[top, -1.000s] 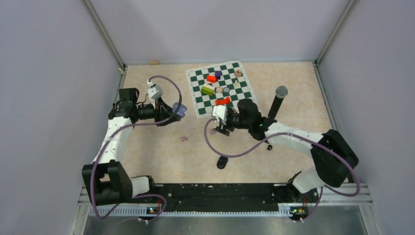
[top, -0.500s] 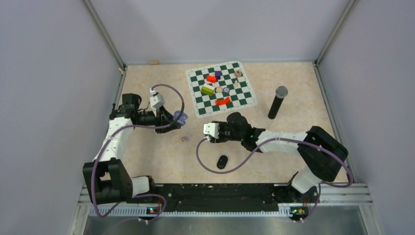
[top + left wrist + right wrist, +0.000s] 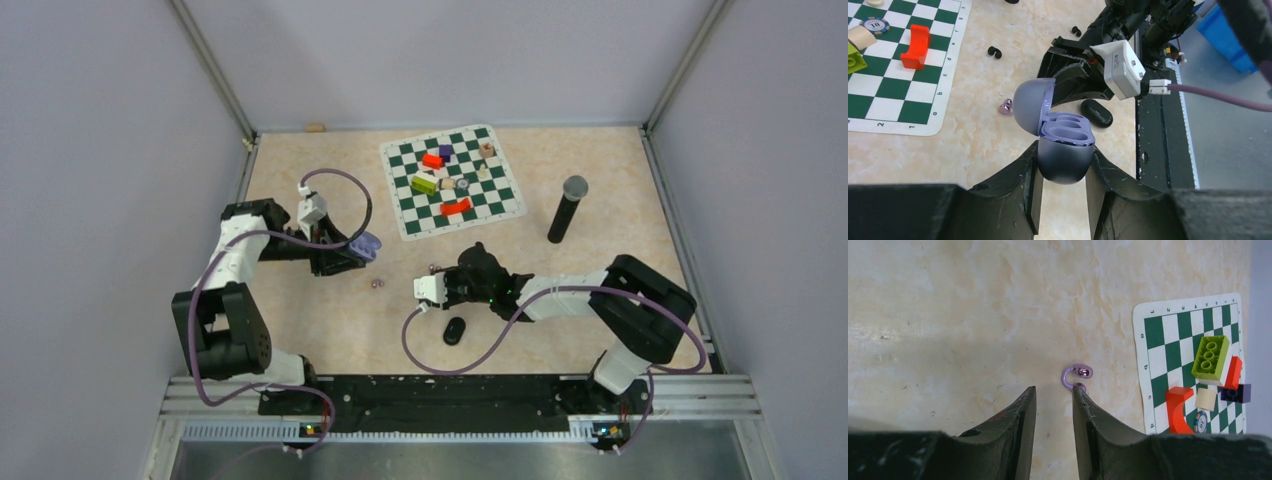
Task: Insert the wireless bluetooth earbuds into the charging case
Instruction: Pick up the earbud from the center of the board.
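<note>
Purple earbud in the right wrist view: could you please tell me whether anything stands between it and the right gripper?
Nothing visible does. The purple earbud lies on bare table just beyond the right gripper, slightly off its gap, by one fingertip.

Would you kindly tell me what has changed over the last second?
The right arm turned and lowered toward the table, jaws narrowing beside the pale purple earbud. The left arm brought the open purple charging case slightly nearer, still clamped. Nothing else moved.
</note>
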`<state>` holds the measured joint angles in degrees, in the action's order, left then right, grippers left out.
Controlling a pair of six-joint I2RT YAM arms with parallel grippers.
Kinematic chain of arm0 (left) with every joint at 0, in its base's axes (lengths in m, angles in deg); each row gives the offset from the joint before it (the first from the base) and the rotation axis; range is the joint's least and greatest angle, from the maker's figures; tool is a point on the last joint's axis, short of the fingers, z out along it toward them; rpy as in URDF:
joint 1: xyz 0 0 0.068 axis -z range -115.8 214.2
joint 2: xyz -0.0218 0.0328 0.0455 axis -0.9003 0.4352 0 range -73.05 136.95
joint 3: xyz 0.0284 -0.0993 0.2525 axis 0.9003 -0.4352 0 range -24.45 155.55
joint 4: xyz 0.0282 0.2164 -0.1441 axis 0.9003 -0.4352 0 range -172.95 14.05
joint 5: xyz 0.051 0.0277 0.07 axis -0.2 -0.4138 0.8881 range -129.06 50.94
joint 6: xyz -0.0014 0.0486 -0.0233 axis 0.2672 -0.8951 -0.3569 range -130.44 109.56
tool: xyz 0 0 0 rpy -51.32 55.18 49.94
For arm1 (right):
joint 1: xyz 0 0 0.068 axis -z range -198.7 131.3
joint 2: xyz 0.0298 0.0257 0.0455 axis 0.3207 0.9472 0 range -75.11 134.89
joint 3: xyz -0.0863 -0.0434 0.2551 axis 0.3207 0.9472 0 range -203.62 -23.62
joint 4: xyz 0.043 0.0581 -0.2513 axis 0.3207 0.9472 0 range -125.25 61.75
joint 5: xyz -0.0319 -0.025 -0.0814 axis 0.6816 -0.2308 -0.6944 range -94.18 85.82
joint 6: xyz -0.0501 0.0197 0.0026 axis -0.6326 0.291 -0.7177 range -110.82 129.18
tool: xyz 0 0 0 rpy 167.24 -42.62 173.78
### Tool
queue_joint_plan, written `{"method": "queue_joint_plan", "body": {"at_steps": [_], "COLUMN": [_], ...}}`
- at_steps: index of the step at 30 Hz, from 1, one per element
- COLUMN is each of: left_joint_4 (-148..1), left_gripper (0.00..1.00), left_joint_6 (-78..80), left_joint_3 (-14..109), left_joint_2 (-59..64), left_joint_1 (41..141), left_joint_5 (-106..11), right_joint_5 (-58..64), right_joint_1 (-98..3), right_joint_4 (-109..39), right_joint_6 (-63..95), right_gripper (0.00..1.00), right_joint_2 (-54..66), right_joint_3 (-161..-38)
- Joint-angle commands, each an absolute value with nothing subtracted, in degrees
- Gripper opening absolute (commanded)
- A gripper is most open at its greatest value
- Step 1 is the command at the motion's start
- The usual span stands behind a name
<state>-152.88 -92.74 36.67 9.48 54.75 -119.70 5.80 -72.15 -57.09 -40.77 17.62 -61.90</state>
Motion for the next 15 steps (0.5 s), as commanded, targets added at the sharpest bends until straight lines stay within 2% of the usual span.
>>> {"method": "queue_joint_plan", "body": {"at_steps": [1,15], "left_joint_4": [-166.9,-166.9], "left_gripper": [0.00,0.00], "left_joint_6": [-107.8,-106.5], "left_joint_3": [39.6,41.1], "left_joint_2": [13.3,14.2], "left_joint_1": [53.8,53.6], "left_joint_5": [-124.3,-123.7], "right_joint_5": [4.1,0.9], "right_joint_1": [-72.6,-72.6], "right_joint_4": [-60.3,-62.0], "right_joint_6": [-43.4,-41.8], "right_gripper": [0.32,0.30], "right_joint_2": [20.3,24.3], "right_joint_3": [-62.2,-63.7]}}
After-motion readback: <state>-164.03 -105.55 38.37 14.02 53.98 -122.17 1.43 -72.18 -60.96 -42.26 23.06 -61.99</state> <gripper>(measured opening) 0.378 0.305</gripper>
